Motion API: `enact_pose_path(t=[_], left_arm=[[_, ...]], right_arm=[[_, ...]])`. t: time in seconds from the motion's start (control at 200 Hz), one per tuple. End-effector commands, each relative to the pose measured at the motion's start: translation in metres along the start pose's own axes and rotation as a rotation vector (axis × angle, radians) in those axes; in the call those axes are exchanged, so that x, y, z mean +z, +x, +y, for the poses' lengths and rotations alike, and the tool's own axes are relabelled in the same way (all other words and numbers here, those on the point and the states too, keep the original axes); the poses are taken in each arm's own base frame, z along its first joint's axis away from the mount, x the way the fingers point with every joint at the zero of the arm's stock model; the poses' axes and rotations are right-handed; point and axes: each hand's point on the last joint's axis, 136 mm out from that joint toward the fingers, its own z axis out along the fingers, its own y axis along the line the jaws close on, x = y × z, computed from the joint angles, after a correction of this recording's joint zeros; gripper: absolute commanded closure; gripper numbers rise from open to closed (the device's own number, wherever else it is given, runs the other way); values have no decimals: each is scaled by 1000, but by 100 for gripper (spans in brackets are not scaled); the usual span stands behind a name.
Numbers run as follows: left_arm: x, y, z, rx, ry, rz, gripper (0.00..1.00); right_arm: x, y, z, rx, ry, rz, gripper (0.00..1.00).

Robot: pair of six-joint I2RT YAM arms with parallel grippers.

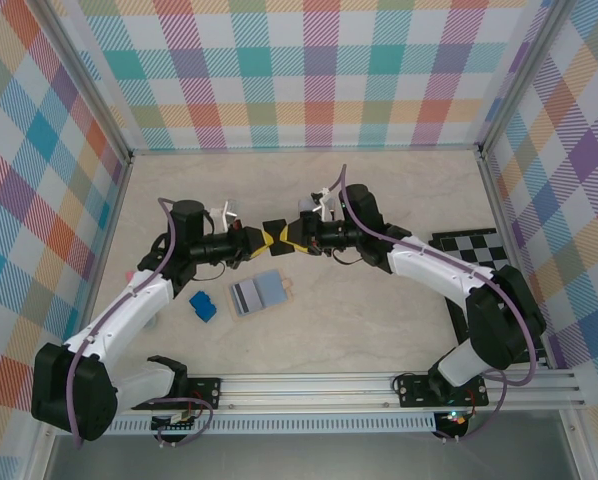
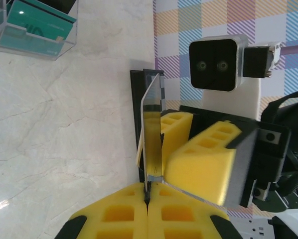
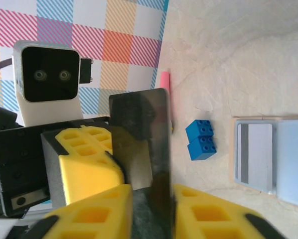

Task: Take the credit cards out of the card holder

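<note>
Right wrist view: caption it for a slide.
Right gripper flanking a dark glossy card, left gripper opposite; blue block and open card holder with a striped card beyond.

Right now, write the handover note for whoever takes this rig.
Left gripper: shut on the dark card, held in the air above the table.
Right gripper: fingers either side of that card; still closing, not yet gripping it.
Card holder: open flat on the table, pale striped card in it.
Teal card: in a clear box.
Done: the dark card is out.
Left: set it down, pull the striped card.
</note>
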Motion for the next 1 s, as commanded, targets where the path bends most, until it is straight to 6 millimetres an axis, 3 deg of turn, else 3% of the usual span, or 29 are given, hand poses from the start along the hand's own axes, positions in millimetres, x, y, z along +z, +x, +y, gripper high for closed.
enact_pose_path(t=[0.0,0.035,0.09,0.285,0.385,0.57,0.645,0.745,0.91,0.995], left_arm=[[-4,5,6,-12,-14,9,100],[-5,6,10,-12,-35,10,99],[-8,7,20,-20,-105,1,80],[-36,-7,64,-13,-450,-115,30],[-45,-17,74,25,-555,-152,14],[-58,-27,97,55,-680,-219,1],[-61,-30,104,82,-717,-219,0],[-64,-30,112,106,-770,-200,0],[-65,-26,122,117,-808,-173,0],[-66,-25,125,123,-818,-163,0]], right_arm=[[-8,-1,31,-73,-76,-8,87],[-8,-1,29,-76,-56,-12,94],[-10,-3,26,-92,-20,-24,100],[-28,-17,25,-280,117,-68,100],[-44,-30,32,-401,163,-91,100],[-70,-69,23,-659,306,-143,100],[-75,-88,14,-791,363,-150,100],[-70,-106,-3,-974,416,-107,100],[-60,-142,-37,-1089,500,36,100],[-50,-150,-54,-1192,490,126,100]])
